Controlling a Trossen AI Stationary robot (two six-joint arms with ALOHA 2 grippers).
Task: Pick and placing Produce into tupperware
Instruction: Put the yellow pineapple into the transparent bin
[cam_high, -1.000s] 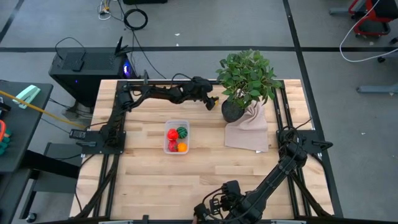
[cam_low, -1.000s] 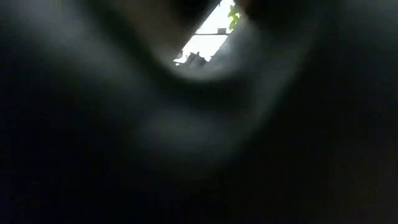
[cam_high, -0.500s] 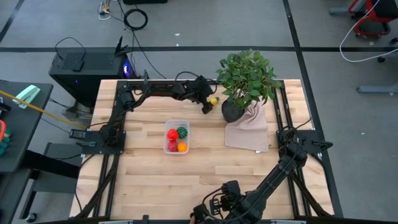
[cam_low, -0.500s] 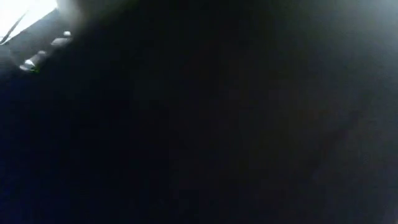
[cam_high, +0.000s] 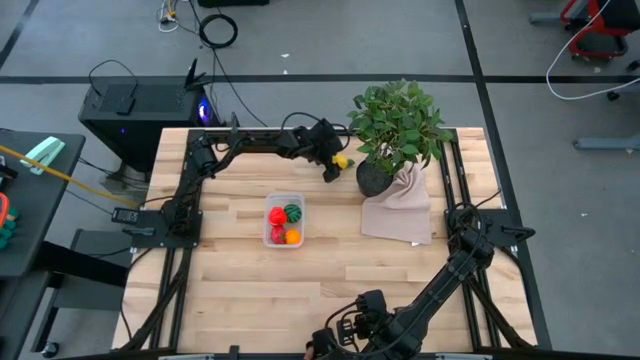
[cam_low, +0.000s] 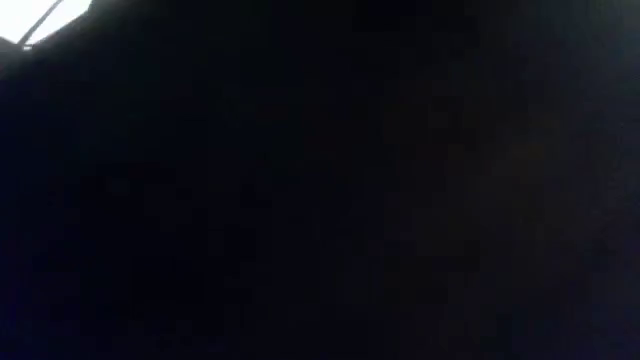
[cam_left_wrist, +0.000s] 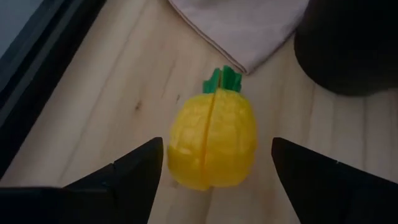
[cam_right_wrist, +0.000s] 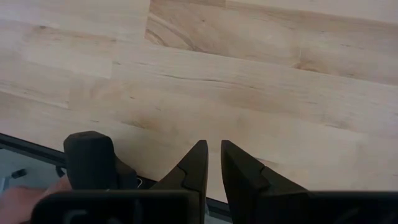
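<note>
Lowered toward the table, left gripper (cam_left_wrist: 214, 180) spread wide astride the toy pineapple (cam_left_wrist: 212, 139); right gripper (cam_right_wrist: 212, 167) narrow, parked at table's near edge.

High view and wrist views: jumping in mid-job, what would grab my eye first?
The yellow toy pineapple lies on the table between the left end effector's open fingers, at the far edge beside the potted plant and beige cloth. The tupperware at mid-table already holds red, green and orange produce. The right end effector waits nearly shut at the near edge.
</note>
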